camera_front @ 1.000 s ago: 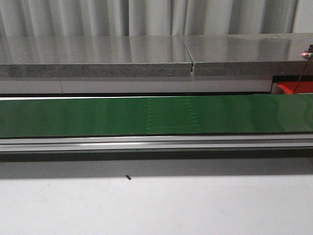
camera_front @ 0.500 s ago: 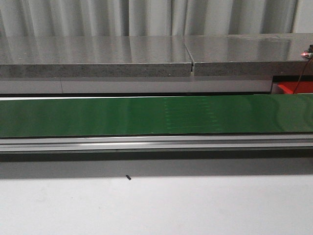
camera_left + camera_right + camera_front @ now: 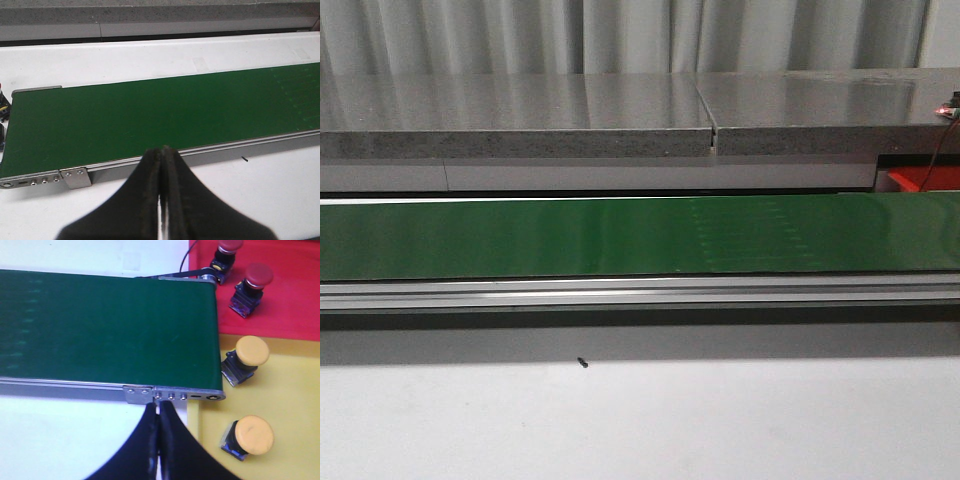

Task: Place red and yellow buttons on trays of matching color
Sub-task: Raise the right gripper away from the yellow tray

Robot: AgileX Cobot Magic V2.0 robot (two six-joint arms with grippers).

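Right wrist view: beyond the end of the long green conveyor belt point(image 3: 105, 327), a flat red tray point(image 3: 285, 305) holds two red-capped push buttons point(image 3: 252, 282), and a flat yellow tray point(image 3: 285, 405) beside it holds two yellow-capped push buttons point(image 3: 249, 436). The right gripper point(image 3: 158, 412) has its black fingers pressed together, holding nothing. The left gripper point(image 3: 161, 157) is likewise closed and empty above the belt's near rail.
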